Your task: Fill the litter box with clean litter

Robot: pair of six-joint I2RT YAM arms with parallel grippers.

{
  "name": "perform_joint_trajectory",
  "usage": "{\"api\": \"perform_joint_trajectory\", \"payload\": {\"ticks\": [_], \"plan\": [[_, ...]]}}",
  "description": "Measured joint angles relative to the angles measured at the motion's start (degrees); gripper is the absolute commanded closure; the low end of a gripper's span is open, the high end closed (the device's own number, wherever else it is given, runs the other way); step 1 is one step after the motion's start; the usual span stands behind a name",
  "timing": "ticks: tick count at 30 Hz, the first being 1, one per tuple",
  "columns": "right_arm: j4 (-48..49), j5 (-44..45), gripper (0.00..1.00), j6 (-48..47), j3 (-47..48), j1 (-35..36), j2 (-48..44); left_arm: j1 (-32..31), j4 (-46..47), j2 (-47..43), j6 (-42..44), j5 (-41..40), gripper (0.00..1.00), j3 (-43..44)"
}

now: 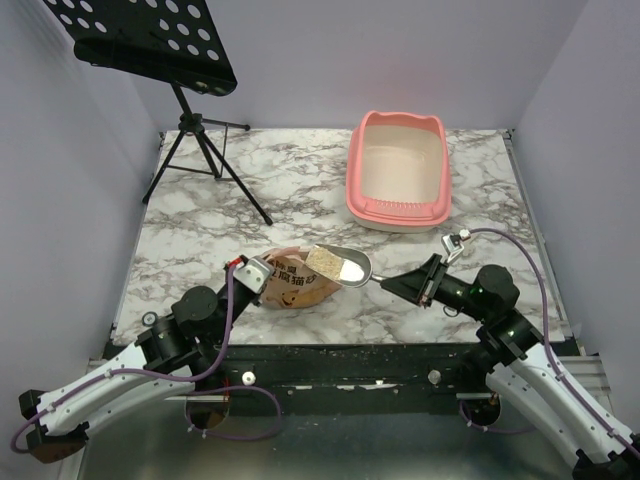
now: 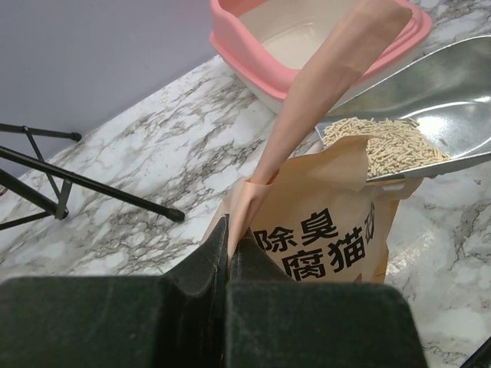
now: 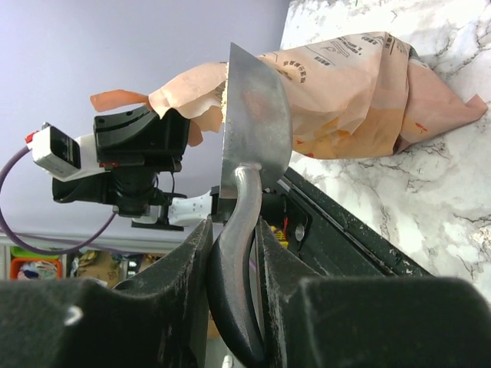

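Observation:
The pink litter box [image 1: 398, 213] stands at the back right of the marble table, its inside pale; its corner [image 2: 245, 57] also shows in the left wrist view. An orange-tan printed bag [image 1: 295, 285] stands near the front edge. My left gripper [image 1: 250, 272] is shut on the bag's [image 2: 337, 245] upper edge, at the fingertips [image 2: 229, 230]. My right gripper [image 1: 415, 283] is shut on the handle of a metal scoop [image 3: 253, 115]. The scoop [image 1: 348, 266] hovers just above the bag's mouth and holds a small heap of clean litter [image 2: 387, 146].
A black music stand [image 1: 150, 35] on a tripod [image 1: 205, 165] occupies the back left; one tripod leg [image 2: 77, 184] reaches toward the bag. Loose granules lie on the black front rail [image 1: 330, 352]. Walls close in the table on three sides.

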Motion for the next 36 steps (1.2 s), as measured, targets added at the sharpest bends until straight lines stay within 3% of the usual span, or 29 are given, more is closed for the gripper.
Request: {"api": "perform_joint_trajectory", "payload": {"ticks": [15,36], "plan": [[4.68,3.67,0.99,7.54,-0.07,0.0,2.36,0.04,0.09,-0.24,0.11,-2.29,1.0,0.0],[14.16,25.07,0.99,5.57,10.54,-1.84,18.58,0.17,0.42,-0.22,0.17,-2.12,1.0,-0.22]]}}
